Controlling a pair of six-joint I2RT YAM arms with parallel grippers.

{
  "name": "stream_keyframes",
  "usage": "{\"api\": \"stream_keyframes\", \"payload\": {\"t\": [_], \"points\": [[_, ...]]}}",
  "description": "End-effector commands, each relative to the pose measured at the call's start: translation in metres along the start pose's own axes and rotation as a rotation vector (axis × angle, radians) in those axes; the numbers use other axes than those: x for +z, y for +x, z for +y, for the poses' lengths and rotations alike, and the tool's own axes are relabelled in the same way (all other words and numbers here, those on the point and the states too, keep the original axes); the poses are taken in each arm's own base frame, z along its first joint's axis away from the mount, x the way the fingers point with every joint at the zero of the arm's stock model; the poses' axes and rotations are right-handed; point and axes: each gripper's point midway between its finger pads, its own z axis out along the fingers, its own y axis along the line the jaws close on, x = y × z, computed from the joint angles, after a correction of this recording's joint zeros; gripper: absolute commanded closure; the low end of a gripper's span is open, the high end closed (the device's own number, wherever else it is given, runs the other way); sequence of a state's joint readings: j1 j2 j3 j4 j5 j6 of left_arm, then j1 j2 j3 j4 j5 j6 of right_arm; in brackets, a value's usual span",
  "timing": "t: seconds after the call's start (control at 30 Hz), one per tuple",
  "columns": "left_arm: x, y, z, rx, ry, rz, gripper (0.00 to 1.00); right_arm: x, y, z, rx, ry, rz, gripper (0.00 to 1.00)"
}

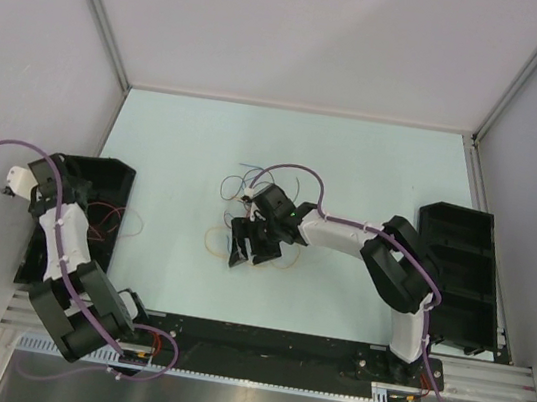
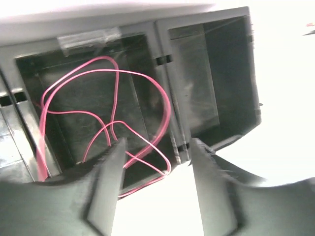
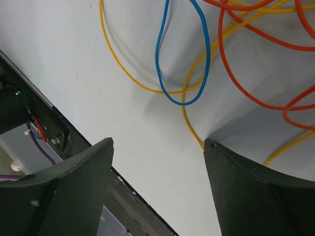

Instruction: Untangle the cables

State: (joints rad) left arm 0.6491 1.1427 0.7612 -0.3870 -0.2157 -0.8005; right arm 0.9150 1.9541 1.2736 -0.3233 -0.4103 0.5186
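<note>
Cables (image 1: 239, 184) lay ahead of both grippers. Thin orange wire (image 3: 221, 49), thin blue wire (image 3: 158, 49) and thin yellow wire (image 3: 129, 75) looped on the pale table (image 3: 74, 59) beyond the right gripper (image 3: 158, 143), jaws apart. A thin red wire (image 2: 169, 109) lay coiled inside a black plastic bin compartment (image 2: 165, 73) beyond the left gripper (image 2: 157, 147), jaws apart.

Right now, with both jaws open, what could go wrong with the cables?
The red cable loops near the left gripper at the edge of the black bin; pulling back may drag it out. The yellow cable, blue cable and orange cable cross before the right gripper; closing may catch several.
</note>
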Motion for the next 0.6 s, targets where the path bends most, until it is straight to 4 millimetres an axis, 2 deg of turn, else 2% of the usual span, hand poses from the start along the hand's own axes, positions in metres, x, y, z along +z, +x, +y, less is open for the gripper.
{"api": "stream_keyframes", "payload": {"t": [0.0, 0.03, 0.1, 0.13, 0.17, 0.27, 0.37, 0.47, 0.5, 0.53, 0.57], "points": [[-0.029, -0.038, -0.037, -0.052, 0.14, -0.08, 0.33, -0.01, 0.001, -0.006, -0.026, 0.025, -0.007, 0.21], [-0.033, -0.043, -0.04, -0.052, 0.147, -0.088, 0.25, -0.012, 0.0, -0.006, -0.025, 0.026, -0.012, 0.21], [-0.039, -0.045, -0.037, -0.042, 0.126, -0.091, 0.17, -0.016, -0.005, -0.011, -0.02, 0.033, -0.024, 0.21], [-0.043, -0.048, -0.035, -0.044, 0.119, -0.101, 0.03, -0.017, -0.005, -0.012, -0.017, 0.038, -0.023, 0.21], [-0.046, -0.049, -0.033, -0.045, 0.113, -0.105, 0.0, -0.021, -0.008, -0.014, -0.013, 0.04, -0.031, 0.21], [-0.06, -0.054, -0.037, -0.04, 0.144, -0.123, 0.0, -0.032, -0.015, -0.022, -0.01, 0.058, -0.052, 0.21], [-0.073, -0.048, -0.047, 0.029, 0.216, -0.103, 0.0, -0.043, -0.023, -0.036, -0.018, 0.106, -0.083, 0.21], [-0.082, -0.026, -0.053, 0.143, 0.243, -0.064, 0.01, -0.058, -0.033, -0.048, -0.02, 0.144, -0.134, 0.21], [-0.085, -0.011, -0.057, 0.191, 0.265, -0.034, 0.01, -0.067, -0.04, -0.048, -0.028, 0.16, -0.175, 0.21], [-0.086, -0.004, -0.056, 0.22, 0.267, -0.025, 0.02, -0.073, -0.045, -0.053, -0.024, 0.172, -0.2, 0.21], [-0.092, 0.005, -0.058, 0.265, 0.291, -0.013, 0.01, -0.077, -0.045, -0.064, -0.014, 0.227, -0.226, 0.2]]}}
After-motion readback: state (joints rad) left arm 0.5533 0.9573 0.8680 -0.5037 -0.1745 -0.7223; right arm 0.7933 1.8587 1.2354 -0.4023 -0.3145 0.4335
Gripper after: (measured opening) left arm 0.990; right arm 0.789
